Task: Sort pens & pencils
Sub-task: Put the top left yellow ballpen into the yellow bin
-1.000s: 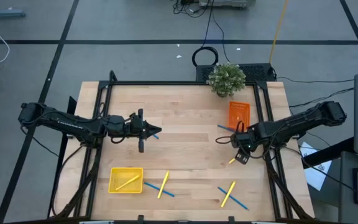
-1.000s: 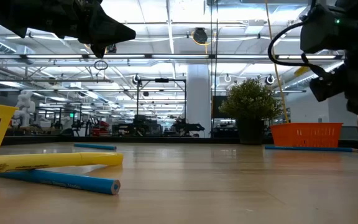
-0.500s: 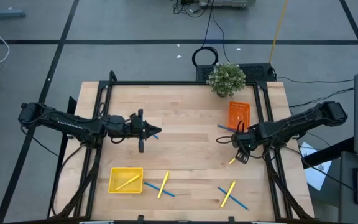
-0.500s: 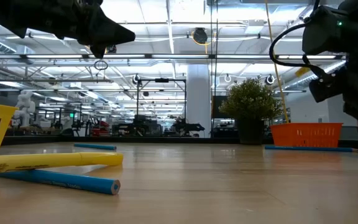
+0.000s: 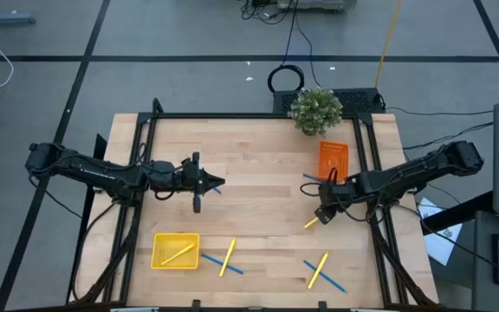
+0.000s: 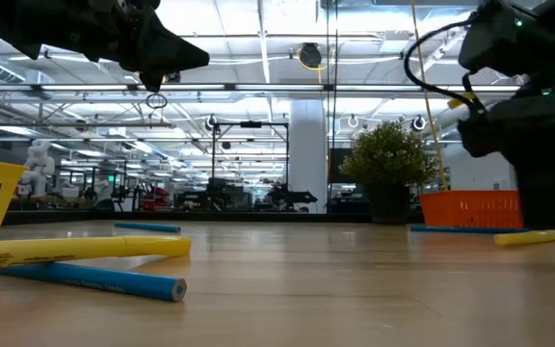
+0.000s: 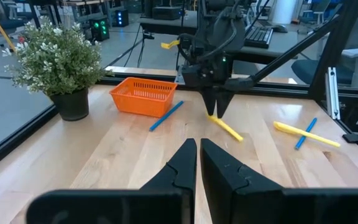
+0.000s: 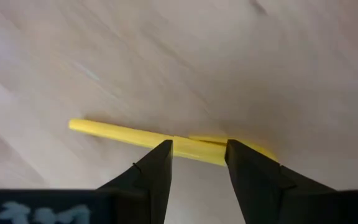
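My right gripper [image 5: 323, 214] points steeply down at the table's right side, part open at a yellow pencil [image 5: 312, 222] that sticks out toward the near left. My left gripper [image 5: 222, 183] hangs shut and empty above the table's left half, with its fingers [image 7: 197, 149] closed on each other. A blue pen [image 5: 216, 187] lies flat on the table below it. The yellow tray [image 5: 175, 250] at the near left has one yellow pencil [image 5: 178, 253] lying in it. The orange tray [image 5: 333, 159] stands at the far right, and a blue pen [image 5: 314, 178] lies beside it. My right gripper has the yellow pencil between its two fingers near one end [image 8: 197, 148]. The fingers come from above and lie across it. The pencil lies about level at the table top [image 6: 528, 236]; whether it is clear of the wood I cannot tell.
Two crossed pairs of a yellow pencil and a blue pen lie near the front edge, one pair [image 5: 227, 258] beside the yellow tray and one [image 5: 320, 270] at the near right. A potted plant [image 5: 315, 110] stands at the far edge behind the orange tray.
My right gripper has tipped to point more steeply down and rolled at the wrist. The yellow pencil has swung round with it and now sticks out farther toward the table's near left.
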Robot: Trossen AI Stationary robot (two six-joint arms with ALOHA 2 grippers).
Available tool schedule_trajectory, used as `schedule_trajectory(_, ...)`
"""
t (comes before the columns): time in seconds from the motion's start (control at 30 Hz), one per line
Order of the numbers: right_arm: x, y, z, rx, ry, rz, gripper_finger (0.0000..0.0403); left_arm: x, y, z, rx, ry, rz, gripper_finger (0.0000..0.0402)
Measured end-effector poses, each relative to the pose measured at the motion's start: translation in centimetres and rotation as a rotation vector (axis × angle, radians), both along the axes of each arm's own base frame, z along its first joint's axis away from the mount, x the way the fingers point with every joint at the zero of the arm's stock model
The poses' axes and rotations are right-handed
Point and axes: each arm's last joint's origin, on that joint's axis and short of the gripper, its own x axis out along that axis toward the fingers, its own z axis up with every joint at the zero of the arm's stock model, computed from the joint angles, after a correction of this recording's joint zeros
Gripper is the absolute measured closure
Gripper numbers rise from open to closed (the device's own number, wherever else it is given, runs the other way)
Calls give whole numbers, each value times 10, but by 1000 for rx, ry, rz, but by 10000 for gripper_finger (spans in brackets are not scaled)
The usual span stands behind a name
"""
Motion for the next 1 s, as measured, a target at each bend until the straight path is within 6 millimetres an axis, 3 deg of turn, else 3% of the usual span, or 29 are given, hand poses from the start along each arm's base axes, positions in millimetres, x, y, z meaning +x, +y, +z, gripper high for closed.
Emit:
schedule_trajectory(0.3, 21, 2, 10, -51, -267, 118, 259, 0, 0, 0, -1, 0, 0, 373)
schedule_trajectory(0.6, 25, 6, 14, -149, -383, 540, 259, 0, 0, 0, 3, -1, -1, 373)
schedule_trajectory(0.7, 23, 6, 13, -200, -363, 624, 259, 0, 0, 0, 5, -1, 2, 373)
schedule_trajectory(0.8, 17, 2, 14, -293, -236, 667, 259, 0, 0, 0, 8, -1, 4, 373)
schedule_trajectory(1.0, 20, 7, 30, -469, -104, 752, 259, 0, 0, 0, 10, -1, 9, 373)
